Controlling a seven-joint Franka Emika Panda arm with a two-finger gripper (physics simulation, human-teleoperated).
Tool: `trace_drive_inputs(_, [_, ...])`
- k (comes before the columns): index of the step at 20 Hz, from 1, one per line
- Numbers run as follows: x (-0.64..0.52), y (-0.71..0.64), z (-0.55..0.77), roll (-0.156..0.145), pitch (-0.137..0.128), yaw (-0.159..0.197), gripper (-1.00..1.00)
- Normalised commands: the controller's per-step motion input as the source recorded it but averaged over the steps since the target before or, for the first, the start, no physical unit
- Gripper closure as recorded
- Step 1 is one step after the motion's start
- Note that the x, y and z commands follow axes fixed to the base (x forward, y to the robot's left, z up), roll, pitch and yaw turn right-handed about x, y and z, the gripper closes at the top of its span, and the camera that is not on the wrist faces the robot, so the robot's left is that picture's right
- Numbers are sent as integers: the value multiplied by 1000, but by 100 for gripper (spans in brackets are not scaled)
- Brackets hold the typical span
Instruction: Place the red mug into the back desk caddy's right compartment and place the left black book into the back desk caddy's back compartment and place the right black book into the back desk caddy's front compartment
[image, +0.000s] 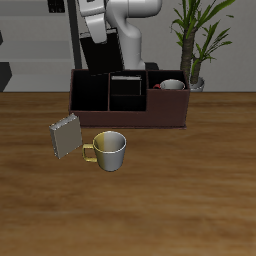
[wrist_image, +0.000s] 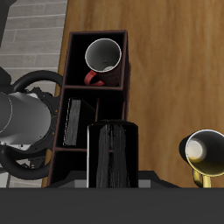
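Wrist camera gives me what the exterior view cannot: a look straight down into the back desk caddy (wrist_image: 127, 74). From there I see the red mug (wrist_image: 102, 59) standing upright in the right compartment (wrist_image: 79, 44), its white inside facing the lens and its red handle toward the middle partition. One black book (wrist_image: 74, 121) stands on edge in a narrow black-walled slot, its pale page edges showing.

Close under the camera, a second black book (wrist_image: 112, 156) fills the space between the gripper fingers (wrist_image: 112, 179). I cannot see the fingertips themselves, so I cannot tell whether they are clamped on it or standing apart from it.

From the exterior view, the caddy (image: 165, 118) sits far back on the wooden table (image: 190, 190), with only the mug's rim (image: 172, 85) visible above the reddish-brown wall and a dark book (image: 125, 88) rising from the middle section. The arm's gripper is in view at the book's top there.

Only the exterior view shows the grey patterned book (image: 64, 137), leaning tilted near the pale mug with a yellow handle (image: 108, 150). That mug also appears in the wrist view (wrist_image: 203, 150). A potted plant (image: 195, 45) stands beside the caddy's mug end.
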Motion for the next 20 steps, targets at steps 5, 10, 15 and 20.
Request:
trace_drive_inputs(5, [27, 60, -30, 9, -20, 63, 100])
trace_drive_inputs(10, [0, 169, -17, 29, -2, 16, 100])
trace_drive_inputs(15, [-41, 166, -36, 39, -1, 10, 100])
trace_drive_inputs(20, [9, 122, -88, 22, 16, 11, 100])
